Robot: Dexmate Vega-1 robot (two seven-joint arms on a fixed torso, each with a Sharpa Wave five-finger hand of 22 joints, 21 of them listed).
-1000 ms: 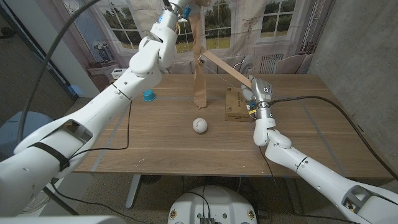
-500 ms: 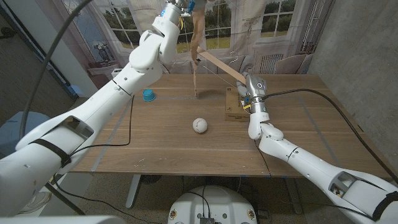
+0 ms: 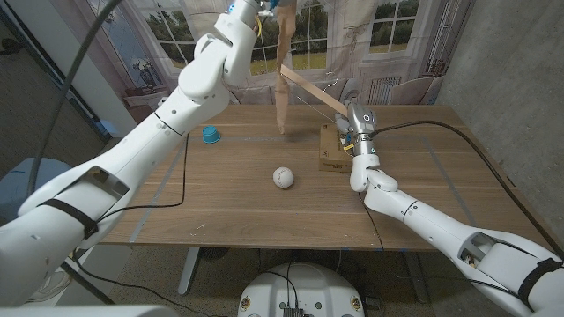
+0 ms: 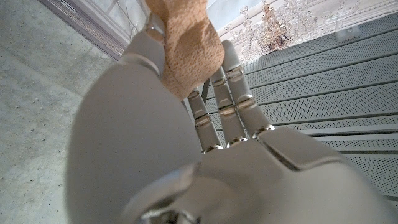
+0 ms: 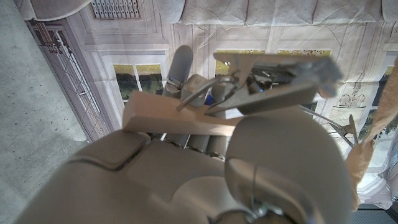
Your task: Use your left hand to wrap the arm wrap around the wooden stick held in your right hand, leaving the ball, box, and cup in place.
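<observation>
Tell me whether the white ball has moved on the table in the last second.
No. The white ball lies in the same spot on the wooden table, left of the cardboard box, as before.

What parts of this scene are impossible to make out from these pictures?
- Left hand, head view: cut off by the top edge.
- Tan fabric arm wrap, head view: how far it wraps the wooden stick, too small.
- Right hand, head view: hides the stick's lower end.

The wooden table [image 3: 220, 198] carries a white ball [image 3: 282, 177] near its middle, a blue cup [image 3: 210, 134] far left, and a cardboard box [image 3: 331, 148] right of centre.
</observation>
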